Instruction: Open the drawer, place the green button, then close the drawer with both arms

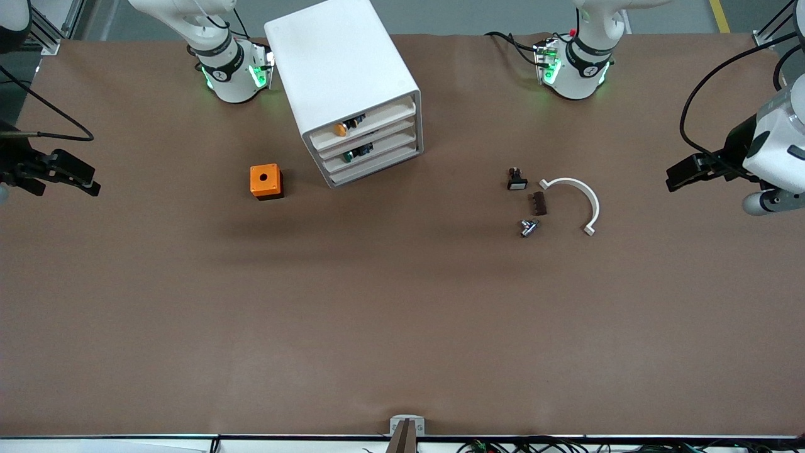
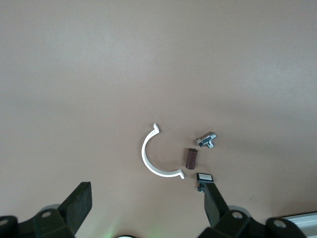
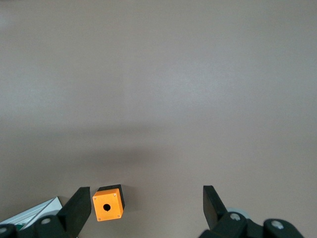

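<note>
Drawer (image 1: 372,148), second from the top of three in the white cabinet (image 1: 343,69), looks shut with the green-capped button (image 1: 348,157) already at its front and an orange-capped one (image 1: 340,129) above it, so the work seems done or not yet begun. The right arm waits while the left moves: the left end effector (image 1: 676,177) and right end effector (image 1: 88,184) hang spread wide and empty over opposite desk (image 1: 402,327) ends, well apart from the cabinet between them. Near the left one lie one white-faced black button (image 1: 516,180), one brown block (image 1: 539,203), one metal fitting (image 1: 528,227) and one white half-ring (image 1: 582,198); near the right, one orange box (image 1: 266,181).
</note>
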Action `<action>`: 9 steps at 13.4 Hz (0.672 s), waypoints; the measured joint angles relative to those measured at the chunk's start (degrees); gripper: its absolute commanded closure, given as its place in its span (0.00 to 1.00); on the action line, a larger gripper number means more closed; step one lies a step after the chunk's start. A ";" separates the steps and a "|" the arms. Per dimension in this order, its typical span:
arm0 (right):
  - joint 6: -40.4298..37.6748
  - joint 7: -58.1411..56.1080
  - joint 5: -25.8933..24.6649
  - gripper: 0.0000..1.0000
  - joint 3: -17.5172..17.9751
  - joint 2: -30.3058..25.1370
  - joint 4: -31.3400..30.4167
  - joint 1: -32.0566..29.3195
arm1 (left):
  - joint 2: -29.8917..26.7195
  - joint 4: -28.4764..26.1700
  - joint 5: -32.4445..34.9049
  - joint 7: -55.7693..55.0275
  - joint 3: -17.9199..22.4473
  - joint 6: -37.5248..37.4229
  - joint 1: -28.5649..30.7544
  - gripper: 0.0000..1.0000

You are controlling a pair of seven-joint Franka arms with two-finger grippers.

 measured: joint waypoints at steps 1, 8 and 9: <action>0.00 0.00 0.00 0.00 0.00 0.00 0.00 0.00 | -0.35 -0.06 0.00 0.40 0.00 -0.02 0.00 0.00; -0.01 0.00 0.00 0.00 0.01 0.00 -0.01 0.00 | -5.47 -3.26 0.00 5.88 2.93 -0.79 -1.22 0.00; -0.02 0.00 0.00 0.00 0.01 0.00 -0.01 0.00 | -6.64 -4.65 0.00 5.98 4.42 -0.69 -2.70 0.00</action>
